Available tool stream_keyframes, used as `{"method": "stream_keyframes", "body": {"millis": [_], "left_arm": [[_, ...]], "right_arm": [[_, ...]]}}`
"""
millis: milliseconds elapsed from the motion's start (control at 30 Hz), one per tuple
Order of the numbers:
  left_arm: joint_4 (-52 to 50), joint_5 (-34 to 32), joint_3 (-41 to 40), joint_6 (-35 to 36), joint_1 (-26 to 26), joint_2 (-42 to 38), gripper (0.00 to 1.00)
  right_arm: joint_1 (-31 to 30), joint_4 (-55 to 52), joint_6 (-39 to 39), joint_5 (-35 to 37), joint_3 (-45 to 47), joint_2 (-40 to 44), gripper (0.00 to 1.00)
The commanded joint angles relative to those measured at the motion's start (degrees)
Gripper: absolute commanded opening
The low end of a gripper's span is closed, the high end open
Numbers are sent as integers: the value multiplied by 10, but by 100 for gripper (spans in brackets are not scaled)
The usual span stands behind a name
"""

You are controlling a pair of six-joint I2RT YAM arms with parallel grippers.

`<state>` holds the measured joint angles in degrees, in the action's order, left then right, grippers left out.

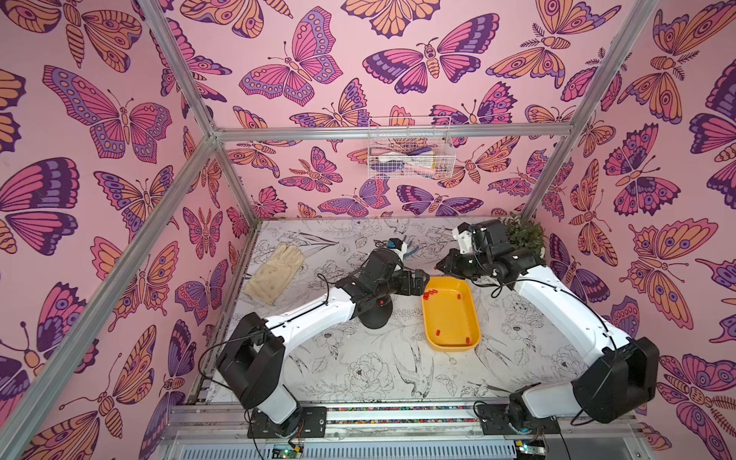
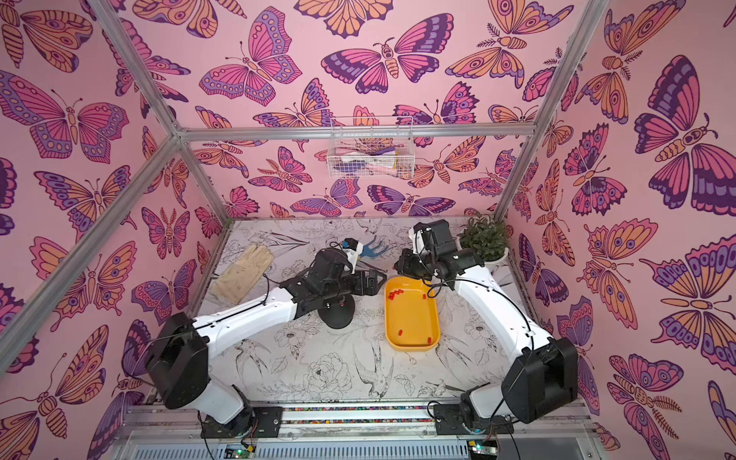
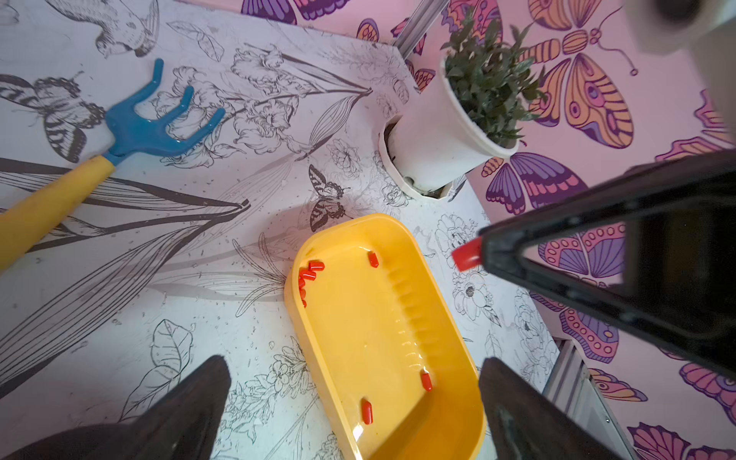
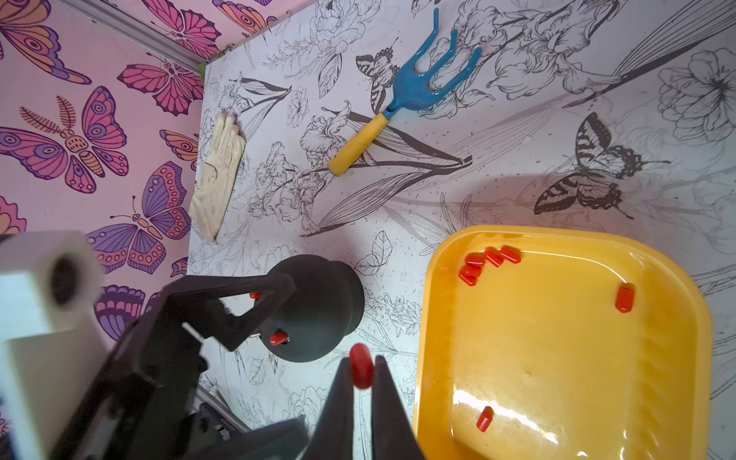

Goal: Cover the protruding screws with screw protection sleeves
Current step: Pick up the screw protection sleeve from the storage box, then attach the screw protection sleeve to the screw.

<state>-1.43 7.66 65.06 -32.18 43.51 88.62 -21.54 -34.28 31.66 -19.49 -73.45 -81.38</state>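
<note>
The right gripper [image 4: 361,376] pinches one red screw protection sleeve [image 4: 361,364], protruding past its fingertips, at the back end of the yellow tray, away from the black dome [image 4: 322,310], whose protruding screws [image 4: 257,337] lie to its left and nearer the left gripper [image 3: 354,359], which is spread wide and empty.

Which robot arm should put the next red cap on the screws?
Right. The right gripper pinches a red sleeve, ready for the black dome; the left gripper is open and empty.
</note>
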Motion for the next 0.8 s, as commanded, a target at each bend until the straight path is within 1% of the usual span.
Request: {"method": "stream_keyframes", "body": {"millis": [0,100,200,233,367,400,433,533,633,767], "left_arm": [[-57,-15,-16,8,-18,-54,100],[-104,-16,-31,15,-48,-103,100],[-153,-9,-48,17,-94,-150,100],[-165,-4,-56,17,-112,-181,100],[-196,14,-89,24,-163,-242,100],[-202,14,-95,28,-171,-253,100],[-209,15,-101,32,-178,-265,100],[-226,19,-114,47,-195,-295,100],[-241,19,-125,70,-210,-313,100],[-248,24,-142,62,-221,-324,100]], "right_arm": [[-26,-30,-33,20,-24,-14,12],[-50,-42,-48,35,-40,-28,12],[-84,-61,-64,59,-62,-47,12],[-97,-67,-70,67,-71,-54,12],[-139,-80,-81,91,-100,-81,12],[-148,-83,-82,97,-105,-83,12],[-158,-86,-85,102,-114,-105,12],[-186,-95,-90,110,-140,-132,12],[-215,-106,-96,126,-166,-157,12],[-240,-116,-98,137,-192,-184,11]]}}
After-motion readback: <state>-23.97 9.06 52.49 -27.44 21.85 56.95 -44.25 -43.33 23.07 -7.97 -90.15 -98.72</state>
